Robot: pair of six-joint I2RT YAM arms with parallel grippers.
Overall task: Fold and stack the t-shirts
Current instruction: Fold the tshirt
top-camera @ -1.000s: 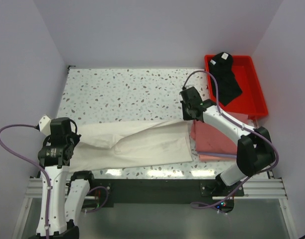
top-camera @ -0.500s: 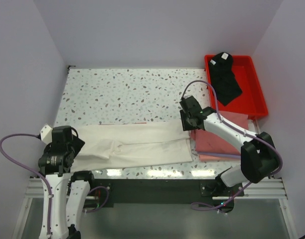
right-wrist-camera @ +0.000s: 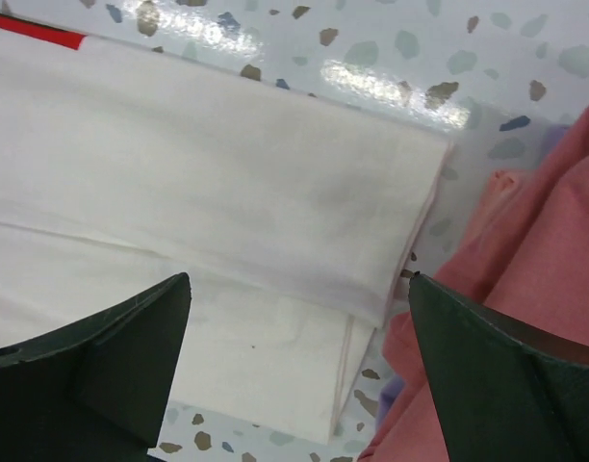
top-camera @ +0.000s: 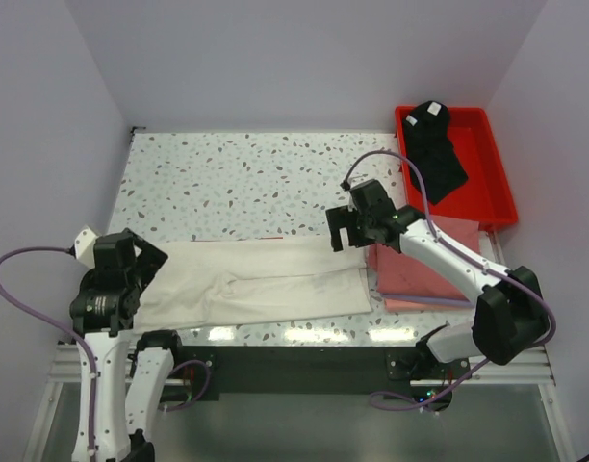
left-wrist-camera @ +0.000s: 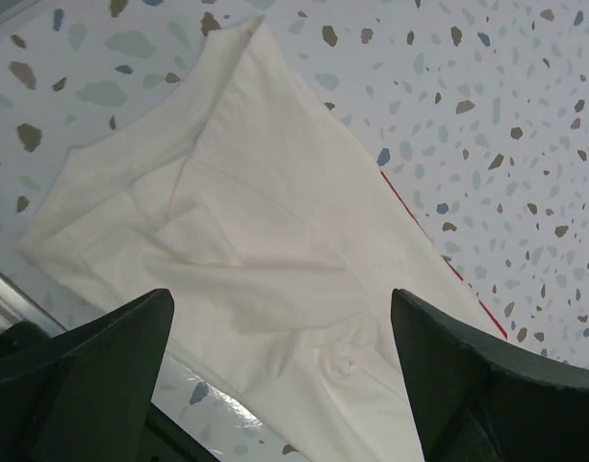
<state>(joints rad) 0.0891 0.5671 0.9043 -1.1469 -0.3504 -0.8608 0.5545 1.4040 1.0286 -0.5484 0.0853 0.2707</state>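
Observation:
A white t-shirt (top-camera: pixel 266 284) lies flat on the speckled table, folded lengthwise into a long band. My left gripper (top-camera: pixel 139 260) hovers open over its left end, and the left wrist view shows the cloth (left-wrist-camera: pixel 246 231) below my spread left gripper (left-wrist-camera: pixel 280 298). My right gripper (top-camera: pixel 341 231) stands open above the band's far right corner, with the folded edge (right-wrist-camera: pixel 275 192) beneath it (right-wrist-camera: pixel 299 284). Neither holds anything. Folded pink t-shirts (top-camera: pixel 420 274) (right-wrist-camera: pixel 554 250) lie right of the white one. A black t-shirt (top-camera: pixel 434 144) sits in the red tray (top-camera: pixel 503 188).
The table's near edge and a metal rail (top-camera: pixel 294 337) run just below the white shirt. Purple walls close in on the left, back and right. A thin red strip of print (left-wrist-camera: pixel 424 236) shows at the white shirt's far edge.
Both grippers have opened and let go of the white shirt, which has settled flat into a band. The right gripper has shifted left and stayed at about the same height.

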